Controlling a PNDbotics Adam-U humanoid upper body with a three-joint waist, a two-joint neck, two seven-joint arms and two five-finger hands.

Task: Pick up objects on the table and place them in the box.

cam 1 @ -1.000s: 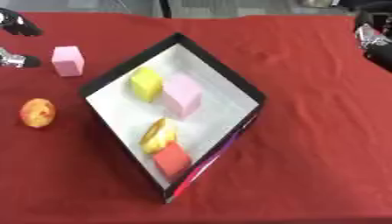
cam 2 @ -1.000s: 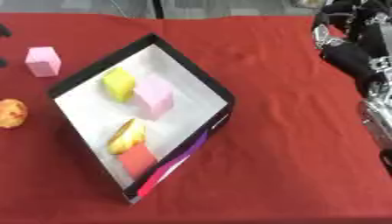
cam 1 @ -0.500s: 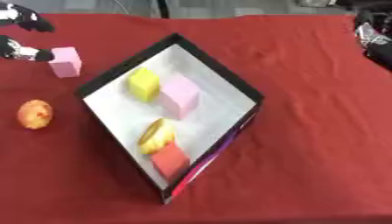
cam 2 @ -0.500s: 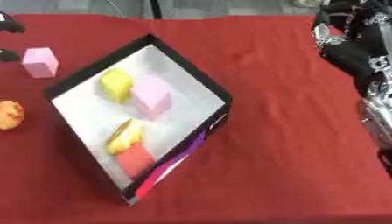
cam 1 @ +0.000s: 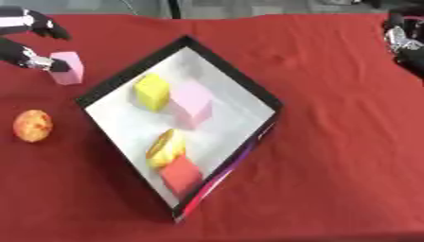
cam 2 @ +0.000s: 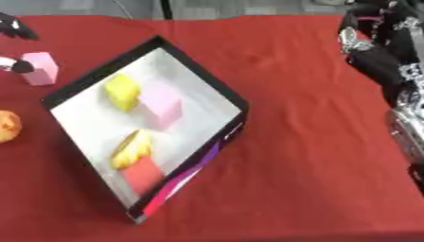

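The robot's left hand [cam 1: 29, 40] has closed in on the pale pink foam cube [cam 1: 67, 67], which sits on the red tablecloth [cam 1: 331, 118] just beyond the upper-left edge of the black-rimmed, white-floored box [cam 1: 228, 78]. A second ago the hand was just short of the cube; now a lower finger touches its near face and another hangs above it, not yet clamped round it. A grasp looks imminent.

Inside the box lie a yellow block [cam 1: 152, 92], a pink block [cam 1: 191, 101], a yellow rounded piece [cam 1: 164, 148] and a red block [cam 1: 181, 175]. An orange ball [cam 1: 32, 125] waits left of the box.

The right hand [cam 2: 377, 35] sits far right of the box; I cannot tell its fingers' state.
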